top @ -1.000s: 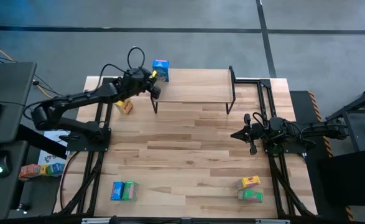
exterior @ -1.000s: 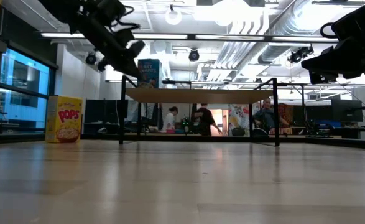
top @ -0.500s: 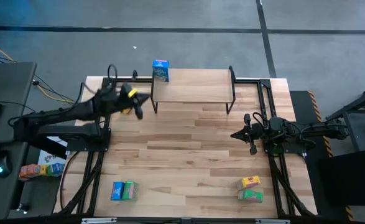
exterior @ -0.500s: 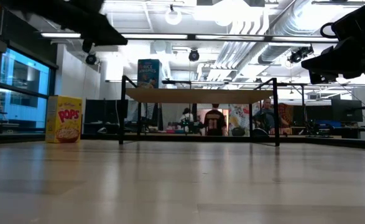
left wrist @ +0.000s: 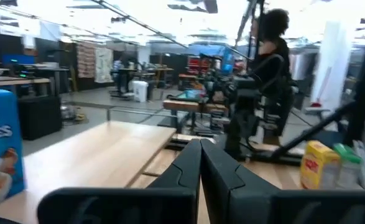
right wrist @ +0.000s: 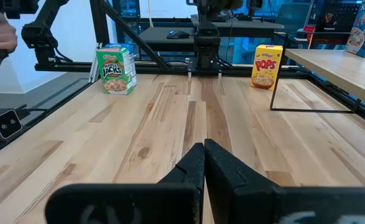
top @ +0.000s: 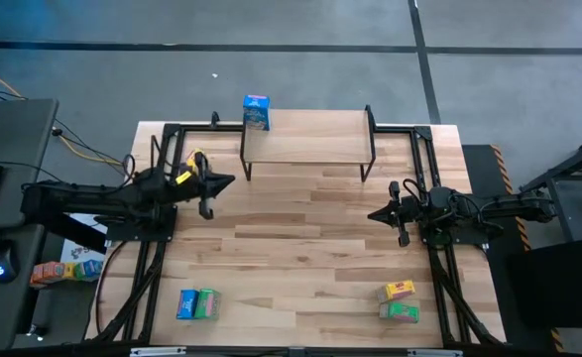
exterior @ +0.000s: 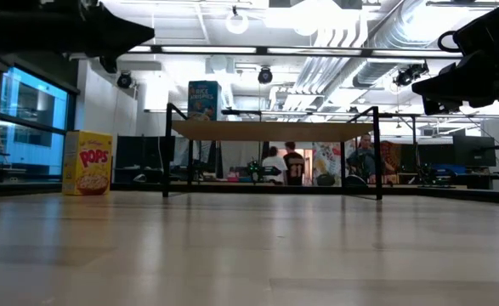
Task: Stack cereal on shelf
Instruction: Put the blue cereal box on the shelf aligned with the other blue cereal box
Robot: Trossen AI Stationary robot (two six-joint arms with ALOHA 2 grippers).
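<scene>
A blue cereal box stands upright on the far left corner of the shelf. It also shows in the low view. A yellow box stands on the table left of the shelf, mostly under my left arm in the high view. A blue box and a green box stand side by side near the front left. A yellow box and a green box stand at the front right. My left gripper is shut and empty, near the shelf's left legs. My right gripper is shut and empty at the table's right.
The shelf's thin black legs stand just beyond my left gripper. Black frame rails run along both sides of the table. Bare wooden tabletop lies between the arms. People move in the room beyond the table.
My left gripper has drawn back from the blue box on the shelf, toward the table's near and left edges, and has turned to point toward the table's right. The blue box stays upright on the shelf's corner.
</scene>
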